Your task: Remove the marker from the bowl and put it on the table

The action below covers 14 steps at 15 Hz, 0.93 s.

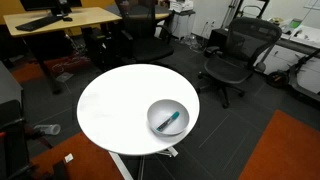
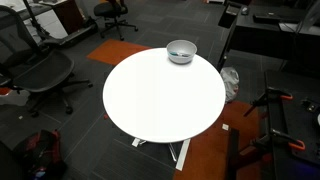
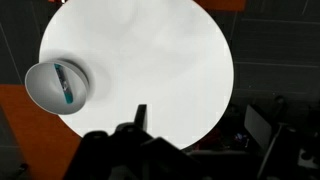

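The grey bowl [image 1: 152, 116] sits near the edge of the round white table [image 1: 115, 105]. The teal-blue marker [image 1: 171, 120] lies inside it. The bowl also shows in an exterior view [image 2: 181, 50] at the table's far edge [image 2: 160, 95]; the marker can be seen inside it there. In the wrist view the bowl [image 3: 40, 90] is at the left edge of the table [image 3: 150, 55], with the marker [image 3: 64, 84] in it. My gripper [image 3: 160, 122] is high above the table, far from the bowl. One dark finger shows, and the jaws look open and empty.
Black office chairs [image 1: 235, 55] and a light-wood desk [image 1: 60, 18] stand behind the table. Another chair [image 2: 35, 70] and a dark desk [image 2: 270, 40] flank it. Orange carpet patches [image 1: 290, 150] lie on the dark floor.
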Each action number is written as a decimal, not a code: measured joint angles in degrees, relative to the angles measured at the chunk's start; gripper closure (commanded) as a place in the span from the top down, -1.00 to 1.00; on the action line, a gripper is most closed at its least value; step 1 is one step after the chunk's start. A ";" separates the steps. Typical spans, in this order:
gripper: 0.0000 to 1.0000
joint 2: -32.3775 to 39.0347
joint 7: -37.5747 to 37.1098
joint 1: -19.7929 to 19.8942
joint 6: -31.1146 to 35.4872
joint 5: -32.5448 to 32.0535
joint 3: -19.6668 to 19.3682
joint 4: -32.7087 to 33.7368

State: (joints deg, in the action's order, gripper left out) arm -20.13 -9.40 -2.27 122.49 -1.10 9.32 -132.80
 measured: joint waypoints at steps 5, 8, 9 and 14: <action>1.00 0.00 0.00 0.00 0.00 0.00 0.00 0.00; 1.00 0.00 0.00 0.00 0.00 0.00 0.00 0.00; 1.00 0.02 0.00 -0.01 0.00 0.00 -0.02 0.00; 1.00 0.20 1.59 0.21 0.49 -0.68 -2.43 0.35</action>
State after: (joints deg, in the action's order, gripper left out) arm -19.93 -7.81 -2.06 122.98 -1.78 6.89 -132.45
